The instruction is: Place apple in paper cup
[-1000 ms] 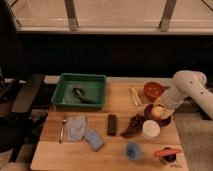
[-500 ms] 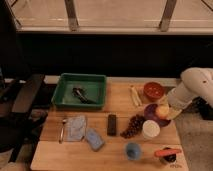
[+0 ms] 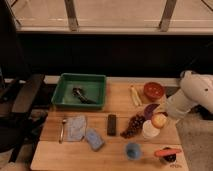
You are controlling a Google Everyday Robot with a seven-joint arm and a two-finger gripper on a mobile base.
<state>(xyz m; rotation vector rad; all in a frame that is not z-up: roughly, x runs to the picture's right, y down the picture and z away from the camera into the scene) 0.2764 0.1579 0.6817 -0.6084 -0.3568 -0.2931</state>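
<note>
Apple (image 3: 159, 120) sits at the upper right rim of the paper cup (image 3: 149, 130), apparently clamped in the gripper (image 3: 163, 119) that comes in from the right, not yet down inside the cup. Left of the cup lies a grape bunch (image 3: 132, 125), below it a blue cup (image 3: 132, 150) and a carrot (image 3: 167, 151), above it a reddish bowl (image 3: 154, 90). Far left of the cup, a green tray (image 3: 64, 93) holds a dark utensil (image 3: 82, 95).

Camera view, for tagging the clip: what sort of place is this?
Probably an office or lab test area: a wooden table by a large window, a black office chair beside it. The gripper holds a yellowish apple over the white paper cup.
</note>
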